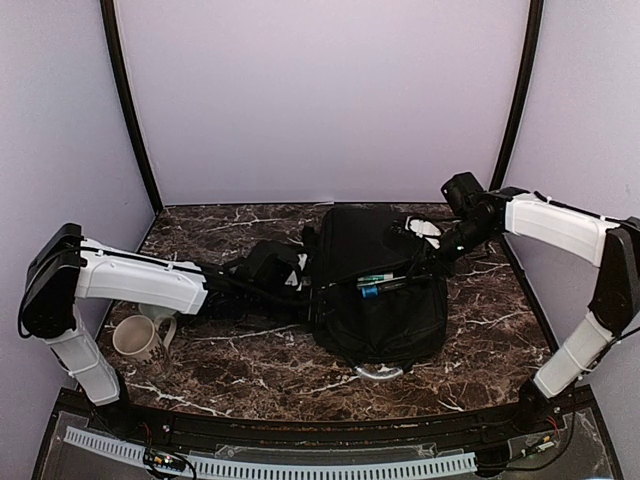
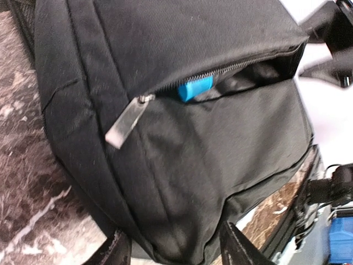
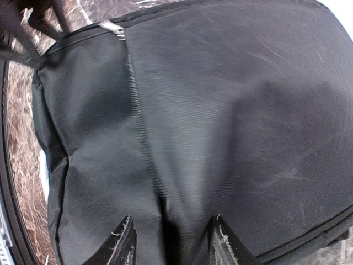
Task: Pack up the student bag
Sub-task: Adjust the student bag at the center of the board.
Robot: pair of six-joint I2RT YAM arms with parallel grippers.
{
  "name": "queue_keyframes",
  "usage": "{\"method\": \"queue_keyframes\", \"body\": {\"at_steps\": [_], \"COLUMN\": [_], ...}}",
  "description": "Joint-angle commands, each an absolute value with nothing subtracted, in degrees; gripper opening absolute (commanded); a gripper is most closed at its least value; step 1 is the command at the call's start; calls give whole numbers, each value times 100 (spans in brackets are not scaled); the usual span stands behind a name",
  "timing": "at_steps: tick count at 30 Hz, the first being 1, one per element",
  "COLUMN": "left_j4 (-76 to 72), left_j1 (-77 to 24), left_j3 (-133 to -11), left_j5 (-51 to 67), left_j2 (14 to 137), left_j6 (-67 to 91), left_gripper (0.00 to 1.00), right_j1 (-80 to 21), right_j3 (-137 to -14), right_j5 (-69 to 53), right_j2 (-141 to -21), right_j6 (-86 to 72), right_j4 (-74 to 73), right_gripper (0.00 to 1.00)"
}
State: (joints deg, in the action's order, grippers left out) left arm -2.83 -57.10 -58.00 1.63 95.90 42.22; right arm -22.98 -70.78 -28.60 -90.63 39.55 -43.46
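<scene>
Black fabric fills both wrist views: the backpack (image 1: 385,300) lies flat near the middle of the marble table (image 1: 250,365). Its front pocket is unzipped, with a few pens (image 1: 380,284) poking out of the slit. From the left wrist camera a blue object (image 2: 194,88) shows inside that opening, and the metal zip pull (image 2: 126,122) hangs at about 7 o'clock from it.

The left gripper (image 2: 176,244) sits at the bag's 9 o'clock edge with its jaws about half open. The edge of the bag fills the gap between them, and I cannot tell whether they press on it.

The right gripper (image 3: 172,238) is over the bag's 2 o'clock corner. Its jaws are partly apart above a crease of cloth and have hold of nothing.

A pale mug (image 1: 138,338) stands at the bag's 8 o'clock, well apart.
</scene>
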Motion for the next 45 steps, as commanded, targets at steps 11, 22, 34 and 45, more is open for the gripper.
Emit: {"method": "queue_keyframes", "body": {"at_steps": [11,22,34,45], "left_j4": [-1461,-1625,-2294,-2378], "left_j1": [-5430,-5580,-5616,-5616], "left_j3": [-6270,-6130,-4818,-4245], "left_j5": [851,654,669,529], "left_j2": [9976,8313,8752,8952], "left_j6": [4335,3896,4307,4447], "left_gripper": [0,0,0,0], "right_j1": [-3006,-2970,-2966,-3277], "right_j3": [-6514,-6715,-7699,-8013], "right_j5": [-1333,-1050,-2580,-3276], "right_j2": [-8655,-8418,-8274,-9247], "right_j6": [4106,4163,4129,3094], "right_j4": [-3972,-4456,-5204,-4178], "right_gripper": [45,43,50,36]}}
